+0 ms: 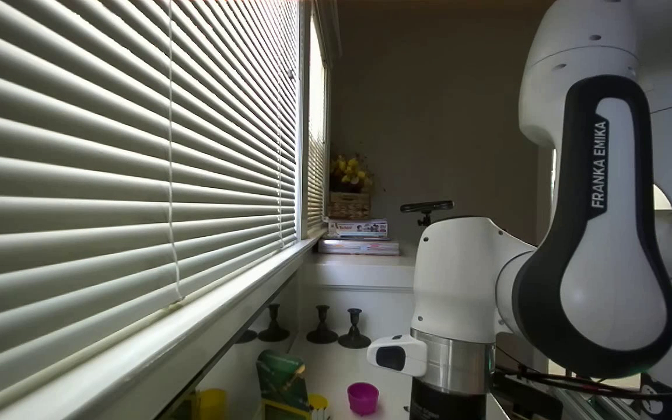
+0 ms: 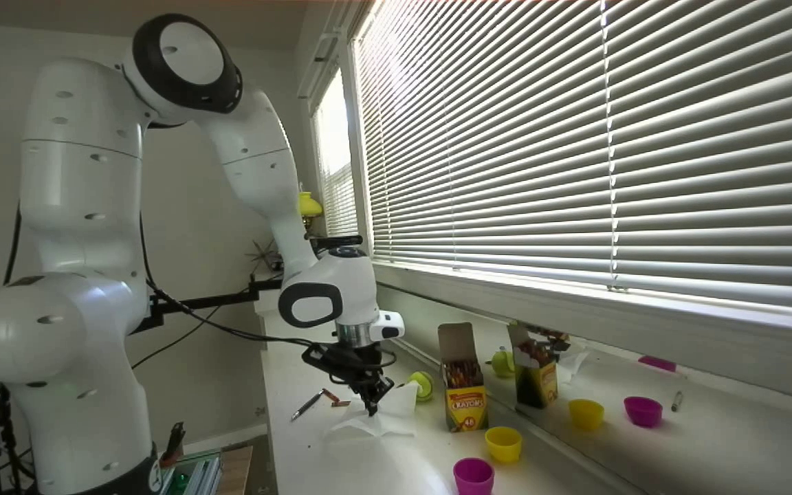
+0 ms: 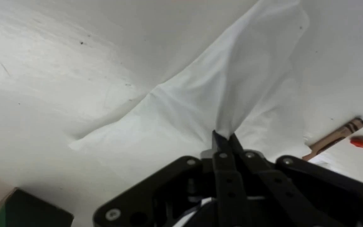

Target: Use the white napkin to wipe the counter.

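The white napkin (image 3: 181, 110) lies spread and creased on the pale counter (image 3: 43, 78), gathered to a fold at my fingertips. My gripper (image 3: 226, 135) is shut on that fold and points down at the counter. In an exterior view the gripper (image 2: 372, 410) is low over the counter (image 2: 348, 471), with the napkin (image 2: 396, 412) fanned out around its tips. Part of the napkin is hidden under the gripper in the wrist view. In an exterior view the counter (image 1: 330, 370) shows, but the fingers and napkin are out of view.
A crayon box (image 2: 466, 410), a yellow cup (image 2: 504, 444) and a magenta cup (image 2: 473, 476) stand by the reflective back wall. A green ball (image 2: 422, 386) sits behind the napkin. A pen (image 2: 307, 405) and loose crayons (image 3: 337, 135) lie nearby. Dark candlesticks (image 1: 354, 331) stand at one end.
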Action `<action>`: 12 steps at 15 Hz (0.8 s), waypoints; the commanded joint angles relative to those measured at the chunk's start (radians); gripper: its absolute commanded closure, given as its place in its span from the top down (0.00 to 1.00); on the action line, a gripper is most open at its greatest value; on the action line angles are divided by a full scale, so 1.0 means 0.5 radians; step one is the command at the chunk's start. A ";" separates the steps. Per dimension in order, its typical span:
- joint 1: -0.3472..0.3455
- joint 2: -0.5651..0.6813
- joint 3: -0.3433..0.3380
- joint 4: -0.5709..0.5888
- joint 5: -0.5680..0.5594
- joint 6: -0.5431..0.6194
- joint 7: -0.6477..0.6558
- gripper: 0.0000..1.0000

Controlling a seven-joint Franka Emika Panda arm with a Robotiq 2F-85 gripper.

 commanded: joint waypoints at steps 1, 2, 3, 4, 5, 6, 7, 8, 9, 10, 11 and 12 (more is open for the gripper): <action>0.009 0.143 0.022 0.001 -0.023 0.222 -0.098 0.00; 0.015 0.176 0.021 -0.002 -0.036 0.279 -0.112 0.00; 0.016 0.204 0.021 -0.003 -0.043 0.317 -0.129 0.00; 0.024 0.232 0.012 -0.009 -0.056 0.360 -0.143 0.00; 0.025 0.251 0.016 -0.010 -0.057 0.408 -0.160 0.00; 0.029 0.261 0.016 -0.010 -0.059 0.434 -0.173 0.00; 0.031 0.264 0.016 -0.013 -0.059 0.458 -0.187 0.00; 0.032 0.264 0.023 -0.013 -0.054 0.472 -0.195 0.00; 0.035 0.263 0.031 -0.008 -0.048 0.480 -0.197 0.00; 0.039 0.270 0.036 0.000 -0.046 0.491 -0.199 0.00; 0.043 0.272 0.045 0.005 -0.044 0.497 -0.198 0.00; 0.051 0.273 0.053 0.007 -0.042 0.502 -0.196 0.00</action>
